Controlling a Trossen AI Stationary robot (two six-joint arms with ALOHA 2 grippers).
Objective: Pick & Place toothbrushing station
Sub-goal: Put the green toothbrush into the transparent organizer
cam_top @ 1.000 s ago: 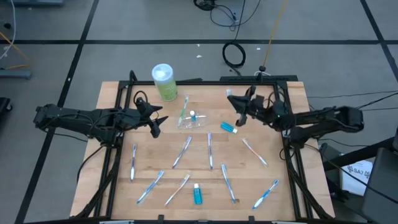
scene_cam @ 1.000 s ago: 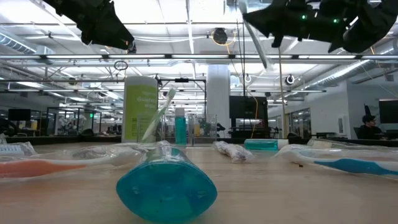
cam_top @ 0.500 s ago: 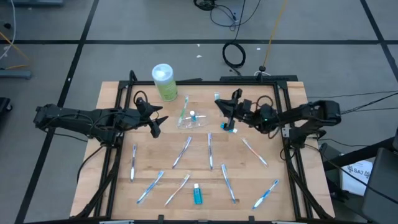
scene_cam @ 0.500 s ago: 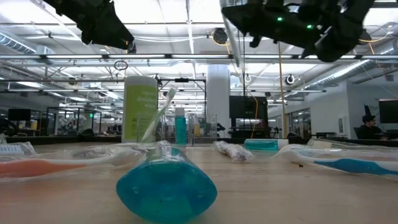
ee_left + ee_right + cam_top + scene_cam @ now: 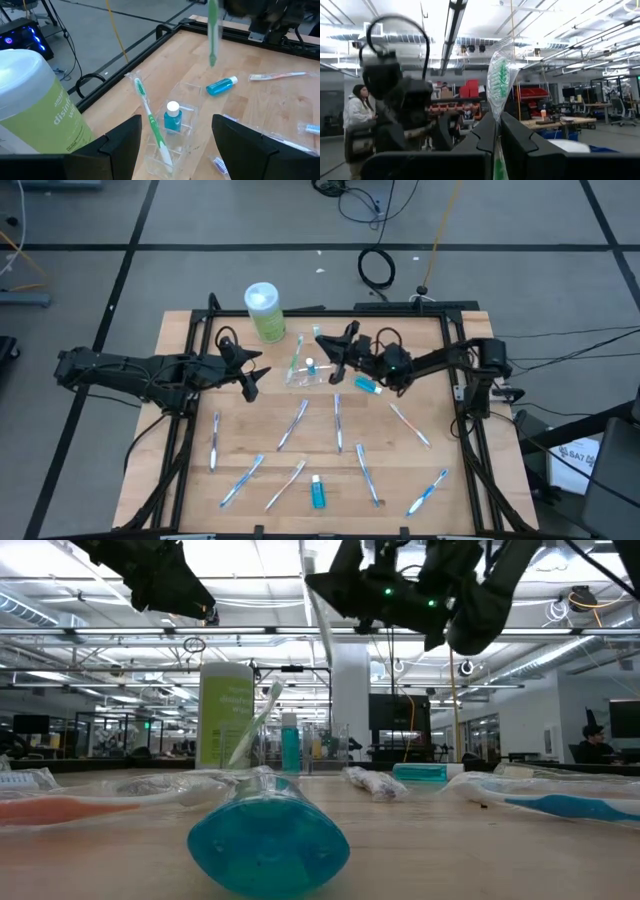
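Overhead, the right gripper hangs above the clear organizer near the tabletop's rear edge, clamped on a wrapped green toothbrush, while the left gripper waits spread wide just beside the organizer. From the left wrist, that toothbrush dangles handle-down above the organizer, which already holds a green toothbrush and a small blue bottle; the wipes canister reads "disinf…". From the right wrist, the crinkly wrapper looks light and slippery, so a grip on the stiff handle seems safest.
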